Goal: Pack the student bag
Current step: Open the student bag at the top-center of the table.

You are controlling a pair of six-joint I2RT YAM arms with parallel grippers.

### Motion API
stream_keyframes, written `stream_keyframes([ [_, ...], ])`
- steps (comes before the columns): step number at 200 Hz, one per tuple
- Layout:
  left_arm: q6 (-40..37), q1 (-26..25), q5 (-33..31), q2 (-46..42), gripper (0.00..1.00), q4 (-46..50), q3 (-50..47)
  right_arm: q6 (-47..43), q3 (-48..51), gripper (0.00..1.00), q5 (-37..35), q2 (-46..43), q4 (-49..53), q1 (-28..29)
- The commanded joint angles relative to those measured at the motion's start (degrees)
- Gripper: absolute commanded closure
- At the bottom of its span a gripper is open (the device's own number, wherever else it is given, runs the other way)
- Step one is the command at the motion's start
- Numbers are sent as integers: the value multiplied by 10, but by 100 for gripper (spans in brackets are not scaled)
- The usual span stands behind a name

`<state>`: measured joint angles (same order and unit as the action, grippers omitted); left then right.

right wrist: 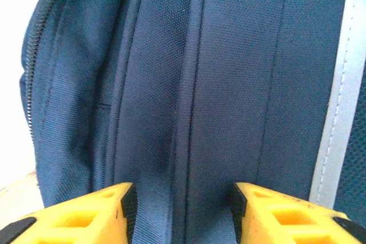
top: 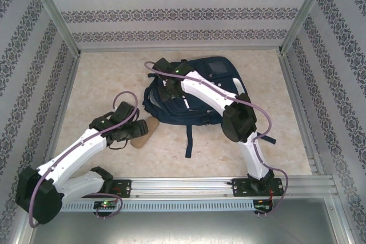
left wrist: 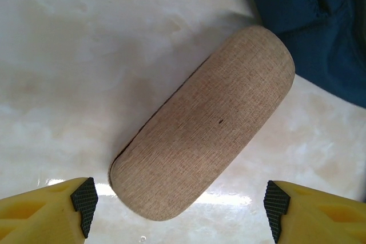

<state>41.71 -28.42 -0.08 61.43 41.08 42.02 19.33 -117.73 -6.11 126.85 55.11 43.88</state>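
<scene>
text: none legible | brands, numbers, signs: none | patch (top: 219, 66) on student bag (top: 197, 112): too small to read

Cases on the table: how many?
1. A tan fabric case lies on the table beside the student bag, below the open left gripper. More could be hidden under the bag.
</scene>
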Motion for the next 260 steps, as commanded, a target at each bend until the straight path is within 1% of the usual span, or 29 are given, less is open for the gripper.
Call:
stream_keyframes([
  [1,-77,-19,4,38,18,-25,29,-34,-10,55,-42,15,19,0],
  [12,-92,-29,-8,63,16,-19,40,-40,-10,57,-48,19,20,1],
  [16,-98,-33,-13,71,15,-17,42,-41,-9,62,-49,21,19,1],
  [25,-113,-38,-19,88,14,-18,48,-43,-7,80,-53,22,19,0],
  [31,-122,-41,-21,99,13,-19,52,-43,-7,89,-56,21,19,-1],
  [42,-141,-47,-20,119,12,-19,61,-43,-4,97,-57,15,18,-3],
  [48,-151,-51,-17,128,12,-23,65,-41,-2,100,-58,10,16,-4],
  [82,-179,-58,-42,194,10,-19,89,-26,25,100,-36,-47,-13,-15],
  [123,-187,-71,-79,260,10,-16,102,-7,35,100,-8,-100,-25,-24],
  [151,-190,-78,-76,287,13,-25,103,8,42,100,14,-127,-33,-32],
  [185,-182,-83,-79,314,22,-22,109,23,61,100,38,-160,-46,-44],
  [201,-175,-87,-76,307,34,-20,104,28,71,100,43,-176,-50,-51],
  [224,-154,-92,-74,275,36,-12,94,40,95,100,62,-200,-65,-66],
  [231,-146,-92,-70,263,40,-8,93,45,105,100,70,-210,-73,-72],
  [236,-142,-92,-66,254,46,-4,92,49,113,100,77,-215,-80,-75],
  [243,-134,-91,-60,242,50,1,92,55,122,100,85,-224,-89,-82],
  [252,-123,-92,-57,223,50,7,92,63,132,100,97,-232,-99,-89],
  [260,-116,-91,-51,210,47,13,95,68,136,100,106,-239,-104,-94],
])
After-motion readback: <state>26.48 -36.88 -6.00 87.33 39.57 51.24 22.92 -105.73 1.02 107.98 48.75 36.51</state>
